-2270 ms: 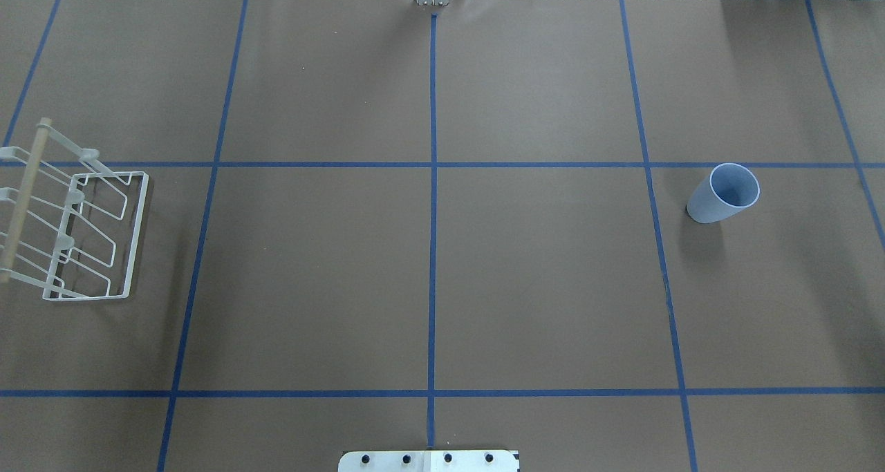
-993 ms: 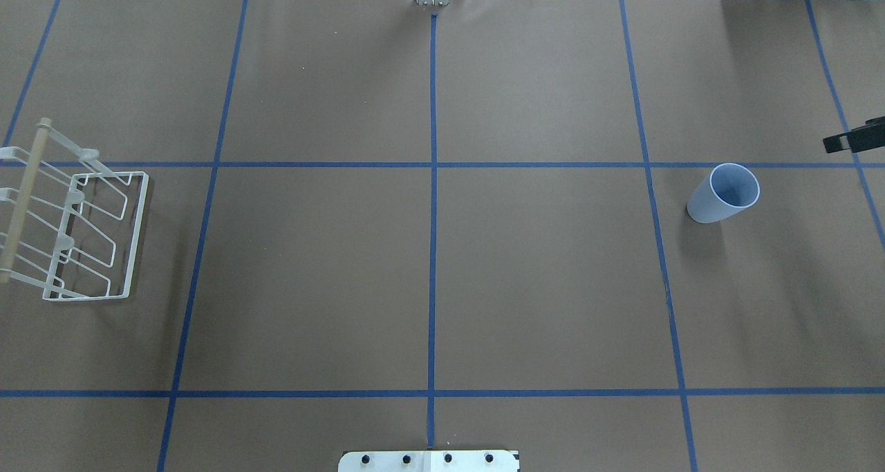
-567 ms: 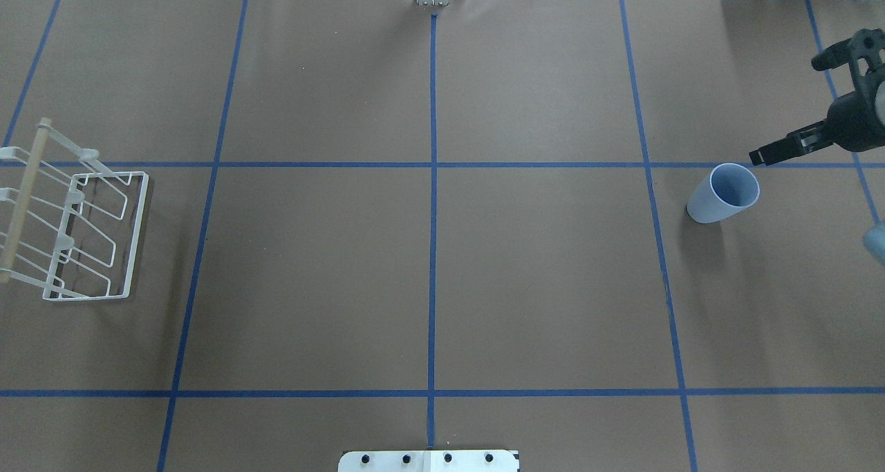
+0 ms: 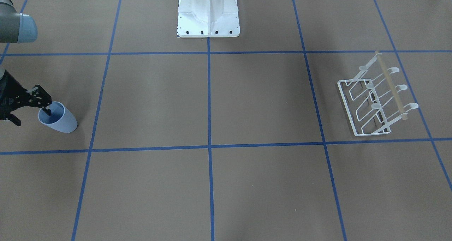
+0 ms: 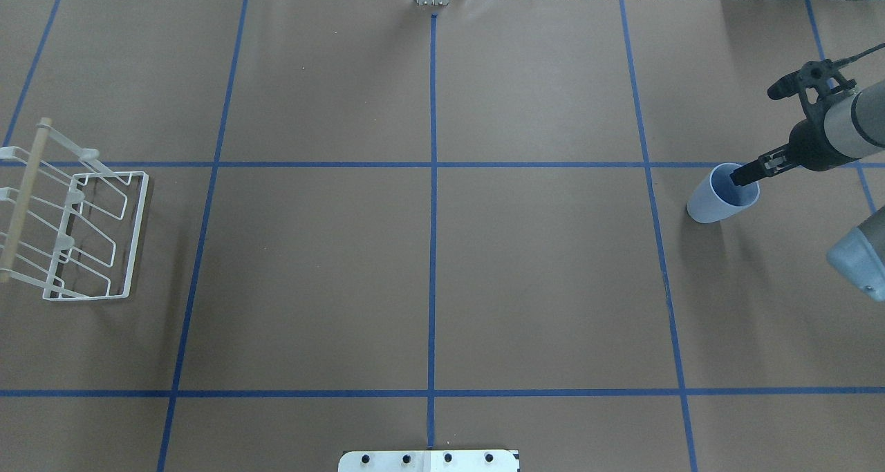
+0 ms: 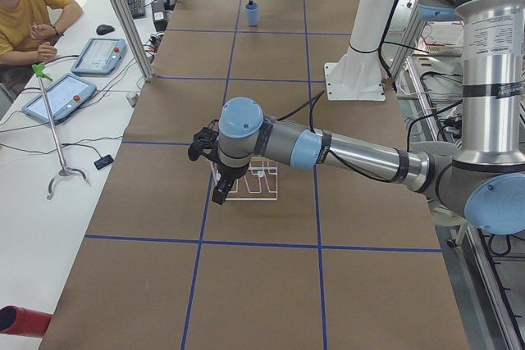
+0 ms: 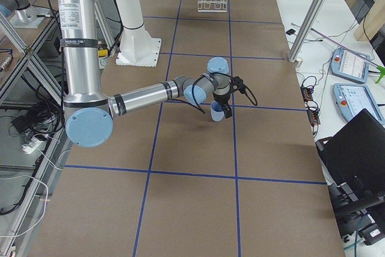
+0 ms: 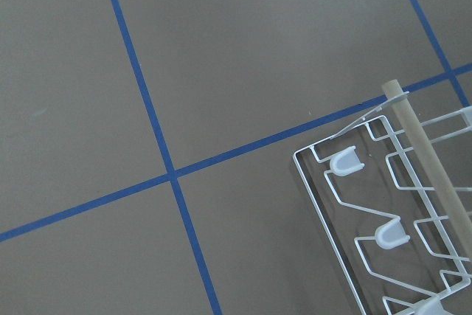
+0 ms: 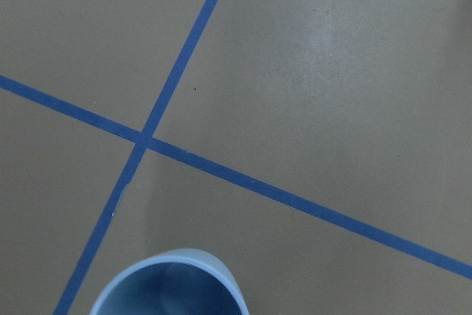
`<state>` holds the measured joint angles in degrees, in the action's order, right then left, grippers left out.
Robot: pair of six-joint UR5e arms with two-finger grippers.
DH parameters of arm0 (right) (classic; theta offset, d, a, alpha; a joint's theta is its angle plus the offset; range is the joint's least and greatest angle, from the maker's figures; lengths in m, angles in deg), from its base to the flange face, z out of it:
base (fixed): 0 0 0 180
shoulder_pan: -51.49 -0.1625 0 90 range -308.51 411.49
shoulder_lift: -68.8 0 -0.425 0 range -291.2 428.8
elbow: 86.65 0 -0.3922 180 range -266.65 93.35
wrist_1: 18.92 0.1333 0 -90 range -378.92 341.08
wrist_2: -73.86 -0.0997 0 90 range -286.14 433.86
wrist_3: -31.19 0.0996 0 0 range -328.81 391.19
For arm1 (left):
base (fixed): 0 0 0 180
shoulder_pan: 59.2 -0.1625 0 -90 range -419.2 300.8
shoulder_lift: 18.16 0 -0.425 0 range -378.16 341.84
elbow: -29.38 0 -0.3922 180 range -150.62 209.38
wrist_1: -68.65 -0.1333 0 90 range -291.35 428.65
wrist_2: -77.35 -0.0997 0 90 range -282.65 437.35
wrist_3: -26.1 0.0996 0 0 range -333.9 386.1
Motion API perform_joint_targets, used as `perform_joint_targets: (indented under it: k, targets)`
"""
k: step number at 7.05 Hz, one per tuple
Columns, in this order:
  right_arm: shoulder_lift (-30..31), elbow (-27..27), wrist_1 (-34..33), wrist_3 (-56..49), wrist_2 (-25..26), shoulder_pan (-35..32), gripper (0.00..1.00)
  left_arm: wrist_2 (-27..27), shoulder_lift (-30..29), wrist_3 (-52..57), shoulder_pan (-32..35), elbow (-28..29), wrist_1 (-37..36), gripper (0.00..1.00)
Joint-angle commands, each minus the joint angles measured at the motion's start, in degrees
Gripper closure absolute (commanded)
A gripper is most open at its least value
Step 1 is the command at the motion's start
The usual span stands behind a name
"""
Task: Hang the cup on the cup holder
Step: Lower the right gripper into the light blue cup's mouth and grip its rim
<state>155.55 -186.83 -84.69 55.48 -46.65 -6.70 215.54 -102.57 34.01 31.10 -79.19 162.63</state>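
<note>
Brown paper-covered counter (image 5: 539, 285), ruled into large squares by blue tape (image 5: 433, 251), white pedestal base (image 4: 209, 18) at the robot's edge. At the left, left arm (image 6: 353, 149) stretched out long and high over the paper, elbow nearly straight, wrist turned down, left pincer (image 6: 222, 189) hanging high up, off to the side of the cup holder (image 5: 139, 231). Seen only from the side, so impossible to say whether spread or closed. At the right, right arm (image 7: 144, 95) reaching out sideways with the forearm near level, right pincer (image 4: 31, 116) pointed down and spread wide astride the wall of the cup (image 5: 706, 202). One finger (image 4: 45, 107) dipped inside the mouth, the other outside it, gripping nothing; contact with the wall not clear. Cup holder standing in the left-hand square, base frame flat on the paper, prongs leaning across a cross line of tape. Two full squares of brown paper between it and the cup, well apart. Cup upright on its base in the right-hand square, mouth up, close by the same line. White wire on the left, thin, bent into slanted prongs with rounded tips, pale wooden dowel (image 5: 24, 202) across the top. Light blue on the right, smooth, matte, handleless, narrowing toward the base. Black pincer fingers, grey metal arm tubes, light blue joint caps.
</note>
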Motion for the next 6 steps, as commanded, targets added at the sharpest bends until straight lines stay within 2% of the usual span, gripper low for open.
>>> perform_joint_targets:
  k: [1, 2, 6]
  targets:
    - [0.2, 0.3, -0.1, 0.0, -0.6, 1.3, 0.85, 0.1, 0.6, 0.1, 0.0, -0.1, 0.1, 0.01]
    - [0.2, -0.8, 0.2, 0.0, -0.6, 1.2, 1.00, 0.0, 0.6, 0.0, 0.0, 0.1, 0.9, 0.01]
    - [0.4, -2.9, 0.2, 0.0, -2.1, -1.7, 1.00, 0.0, 1.3, 0.0, 0.0, 0.0, 1.2, 0.01]
